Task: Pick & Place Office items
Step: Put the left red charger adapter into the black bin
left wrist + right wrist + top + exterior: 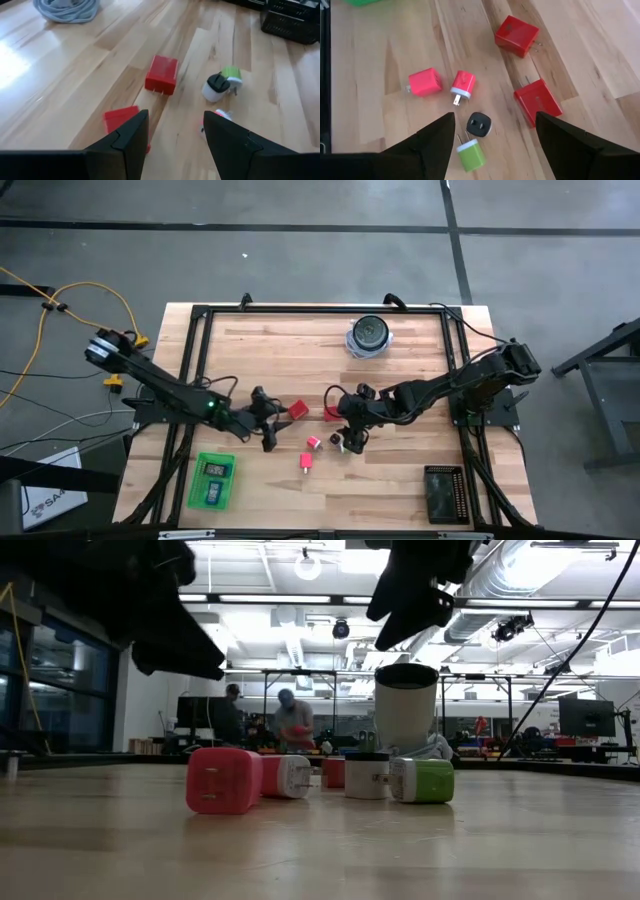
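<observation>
Small charger-like office items lie loose mid-table. Two are red blocks (297, 409) (332, 413). A pink block (425, 82) and a pink-and-white piece (463, 84) rest on their sides, beside a black piece (479, 124) and a green-and-white piece (471, 155). My left gripper (268, 425) hovers open just left of the nearer red block (122, 120), which one finger partly hides. My right gripper (495, 135) hangs open above the black and green pieces, touching nothing.
A green tray (212, 480) with small items sits near the front left, and a black tray (443, 492) sits at the front right. A round blue-white object (369, 335) stands at the far edge. People stand in the room beyond the table (285, 720).
</observation>
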### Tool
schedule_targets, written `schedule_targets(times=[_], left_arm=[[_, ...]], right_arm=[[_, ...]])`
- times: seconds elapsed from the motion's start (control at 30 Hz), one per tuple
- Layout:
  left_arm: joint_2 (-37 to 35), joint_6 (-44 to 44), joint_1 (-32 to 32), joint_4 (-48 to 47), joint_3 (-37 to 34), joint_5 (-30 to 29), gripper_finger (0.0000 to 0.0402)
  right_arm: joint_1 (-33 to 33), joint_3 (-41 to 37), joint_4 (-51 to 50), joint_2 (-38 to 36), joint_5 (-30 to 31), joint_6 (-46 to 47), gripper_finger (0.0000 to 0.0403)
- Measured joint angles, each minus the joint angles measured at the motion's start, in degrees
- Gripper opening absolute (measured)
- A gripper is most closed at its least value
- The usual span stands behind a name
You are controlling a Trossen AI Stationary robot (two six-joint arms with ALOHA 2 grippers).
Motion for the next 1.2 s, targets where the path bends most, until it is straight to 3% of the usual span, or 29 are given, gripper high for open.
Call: schedule_targets(times=[0.37,0.53,0.9,1.2], left_arm=[[8.86,-5.16,4.79,-16.69,11.94,-0.91,0.0181],[9.95,-6.46,7.25,-21.75,15.28,3.69,0.0181],[9.97,-4.70,13.24,-28.05,17.39,15.31,0.0181],[9.97,-3.18,15.86,-31.01,17.39,15.81,0.0184]], right_arm=[[0.00,0.00,-2.54,0.00,-0.02,-2.91,0.0264],[0.00,0.00,-3.87,0.00,-0.04,-2.98,0.0264],[0.00,0.00,-8.69,0.00,-1.82,-2.82,0.0264],[0.02,0.00,-9.15,0.00,-4.24,-1.38,0.0264]])
